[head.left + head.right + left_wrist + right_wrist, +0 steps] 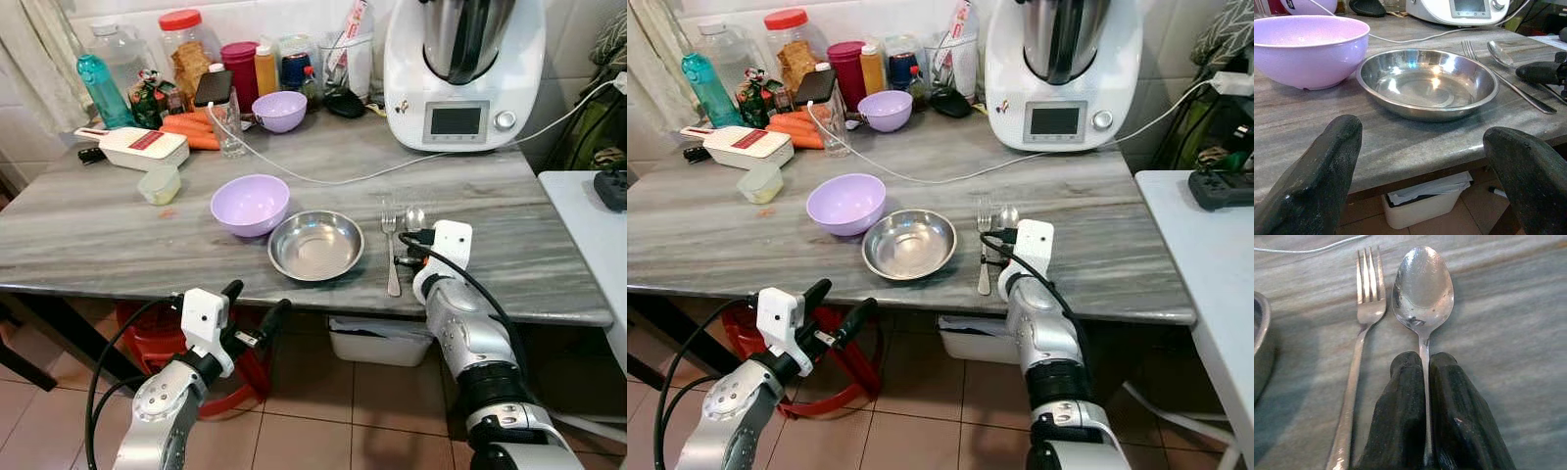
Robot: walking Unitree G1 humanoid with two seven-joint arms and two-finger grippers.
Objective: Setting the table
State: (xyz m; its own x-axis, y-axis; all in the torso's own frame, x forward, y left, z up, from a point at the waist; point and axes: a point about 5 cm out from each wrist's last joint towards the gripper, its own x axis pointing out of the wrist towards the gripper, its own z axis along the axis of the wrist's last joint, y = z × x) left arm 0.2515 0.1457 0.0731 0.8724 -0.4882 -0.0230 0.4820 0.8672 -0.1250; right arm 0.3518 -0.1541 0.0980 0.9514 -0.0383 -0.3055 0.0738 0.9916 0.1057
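Note:
A steel plate point(315, 245) lies near the front edge of the grey table point(88, 235), with a lilac bowl point(250, 204) touching its left side. Right of the plate lie a fork point(391, 250) and a spoon point(1422, 284), side by side. My right gripper point(1425, 367) rests low on the table, shut on the spoon's handle, with the spoon's bowl pointing away from me. My left gripper point(257, 305) hangs open just off the table's front edge, in front of the plate point(1427, 81), holding nothing.
A white kitchen machine point(460, 69) stands at the back right, a phone's cable point(323, 176) running across the table. Jars, bottles, carrots, a second lilac bowl point(279, 110) and a slicer point(137, 147) crowd the back left. A red stool point(162, 343) and a white bin point(377, 343) sit under the table.

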